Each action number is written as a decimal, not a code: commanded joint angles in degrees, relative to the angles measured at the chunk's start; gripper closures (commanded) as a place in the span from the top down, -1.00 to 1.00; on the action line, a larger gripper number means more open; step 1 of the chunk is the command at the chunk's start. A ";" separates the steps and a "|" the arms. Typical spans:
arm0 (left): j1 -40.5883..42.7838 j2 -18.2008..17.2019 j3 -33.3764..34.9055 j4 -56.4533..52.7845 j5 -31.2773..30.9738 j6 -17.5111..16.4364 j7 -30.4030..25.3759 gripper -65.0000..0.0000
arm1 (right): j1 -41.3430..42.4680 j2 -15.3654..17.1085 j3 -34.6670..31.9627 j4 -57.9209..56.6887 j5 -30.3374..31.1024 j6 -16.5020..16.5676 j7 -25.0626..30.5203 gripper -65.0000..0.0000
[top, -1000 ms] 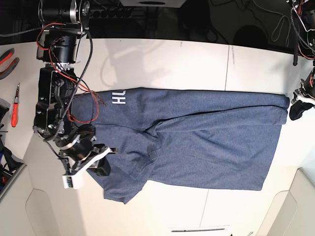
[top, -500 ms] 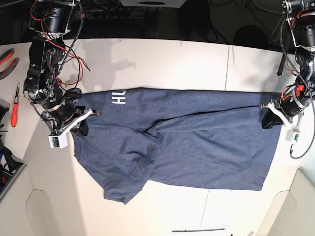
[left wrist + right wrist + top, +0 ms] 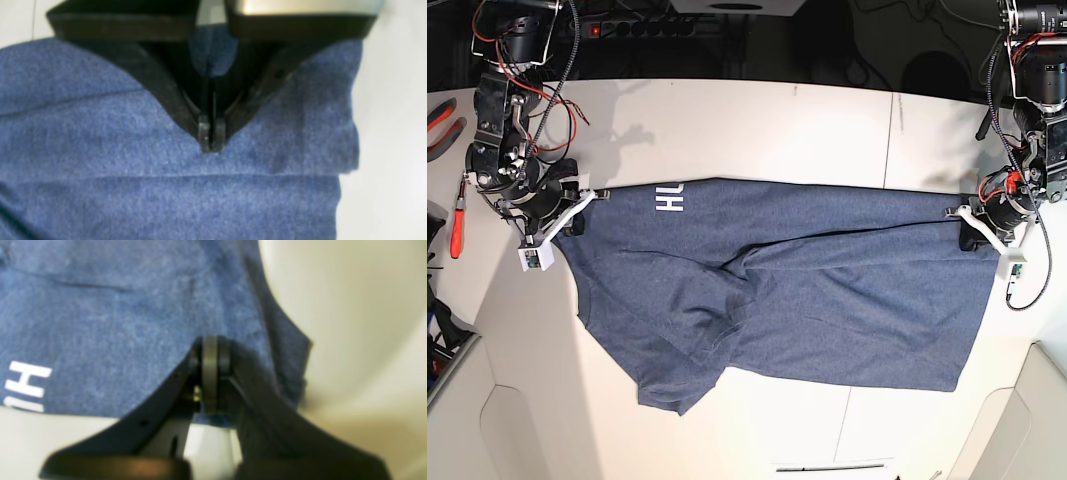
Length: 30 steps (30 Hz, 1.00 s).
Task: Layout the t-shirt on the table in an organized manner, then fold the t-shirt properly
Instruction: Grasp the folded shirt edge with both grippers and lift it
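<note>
so both tools are clamped on cloth right now: the left tool (image 3: 210,141) has its tips pressed together pinching the t-shirt (image 3: 827,290) right by the corner on its side, and the right tool (image 3: 209,373) is doing the same at the opposite end, tips squeezed shut on the edge not far from the white lettering (image 3: 669,197). Compared to a second ago that's a big change, since the right tool was sitting lower down over the sleeve area and the left one was off the cloth entirely near the tabletop (image 3: 757,130) edge; half a second ago both were just arriving at the far edge of the shirt. Now they're pulling apart, and in the base view that far edge is looking straighter and tighter between them. The shirt is lying spread across the middle of the tabletop, lettering end toward the right arm, but there's a diagonal crease running through the middle and the near sleeve is bunched. I'd say it's the layout stage, folding not started yet
</note>
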 commanded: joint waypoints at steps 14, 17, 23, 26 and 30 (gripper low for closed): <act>17.73 -0.63 -11.41 14.25 -1.46 1.27 4.26 -1.00 | -13.53 5.01 0.11 11.34 6.86 0.66 -0.94 -1.00; 20.68 -0.63 -12.22 17.29 -2.86 1.22 5.81 -1.00 | -15.87 5.01 0.11 15.61 7.28 0.63 -2.29 -1.00; 24.24 -0.57 -12.22 19.28 -2.89 1.09 6.36 -1.00 | -18.80 5.03 0.11 19.26 7.28 0.63 -4.28 -1.00; 24.96 -0.44 -12.22 19.28 -2.91 1.09 7.19 -1.00 | -18.86 5.05 0.11 19.26 7.26 0.63 -5.16 -1.00; 25.55 0.39 -12.22 19.28 -2.91 1.11 7.32 -1.00 | -19.28 5.03 0.11 19.26 7.93 0.63 -3.48 -1.00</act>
